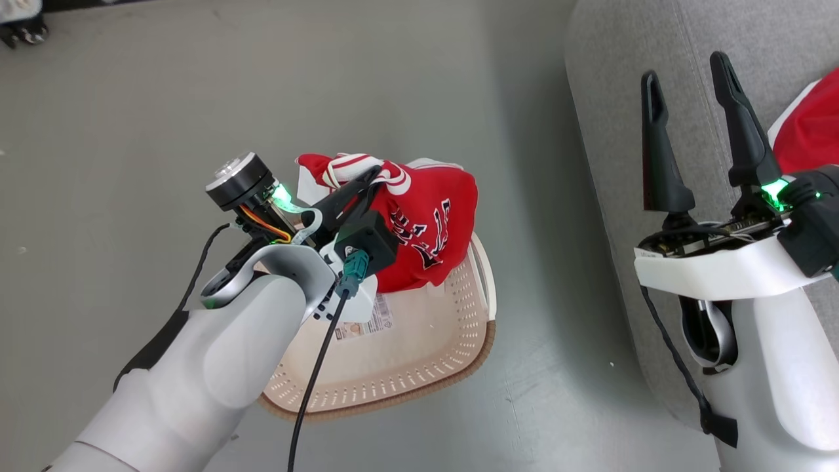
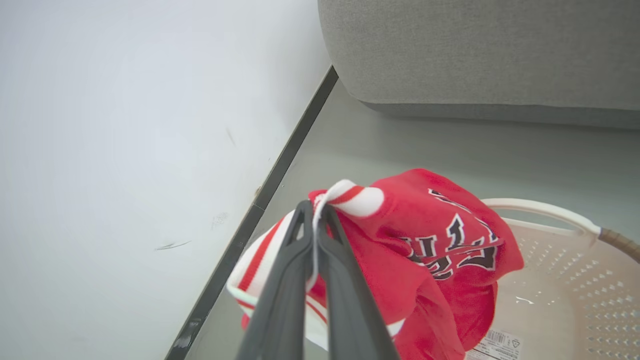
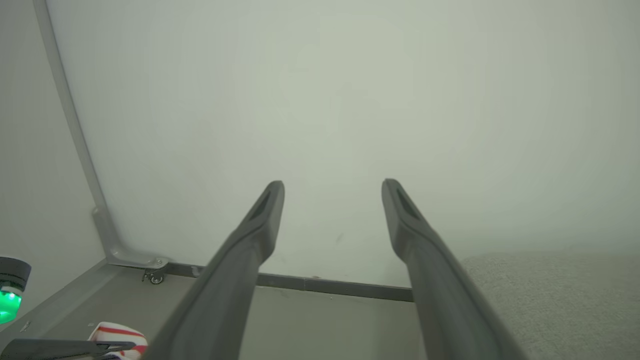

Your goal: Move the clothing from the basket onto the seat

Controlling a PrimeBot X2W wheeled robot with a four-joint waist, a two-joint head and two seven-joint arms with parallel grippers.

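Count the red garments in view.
2. The lettered jersey hangs pinched in the left gripper, over the basket. A plain red garment lies on the sofa at the head view's right edge, partly cut off. More could hide beneath the jersey.

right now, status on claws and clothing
Left claw shut on jersey, hanging over basket. Right claw open, empty, by seat. Other red garment on seat. Nothing blocking.
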